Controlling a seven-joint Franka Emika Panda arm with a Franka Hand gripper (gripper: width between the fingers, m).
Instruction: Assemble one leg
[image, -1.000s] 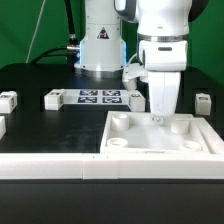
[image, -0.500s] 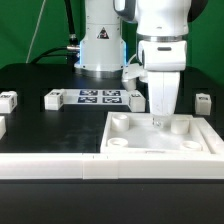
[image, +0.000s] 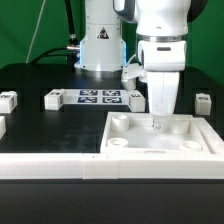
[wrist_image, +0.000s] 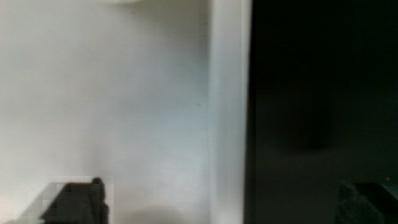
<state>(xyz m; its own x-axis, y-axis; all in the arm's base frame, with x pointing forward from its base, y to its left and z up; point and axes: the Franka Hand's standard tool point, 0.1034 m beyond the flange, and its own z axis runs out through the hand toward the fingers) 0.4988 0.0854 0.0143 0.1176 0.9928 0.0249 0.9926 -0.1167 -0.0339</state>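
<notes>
End effector (image: 157, 119) hangs w/ fingers spread, gripping nothing, over panel's (image: 150, 148) far part; nearest leg (image: 137, 97) lies on tabletop (image: 40, 125) just to the exterior view's left of it, a bit farther back, not touching.

**Around the work: panel, board, table**

A large white square panel (image: 160, 141) with round corner holes lies flat on the black table (image: 40, 126). The marker board (image: 99, 97) lies flat at about ten o'clock from the panel, apart from it. A white rail (image: 50, 166) runs along the table's near edge, at the panel's six o'clock. A green curtain (image: 25, 30) hangs behind.
</notes>
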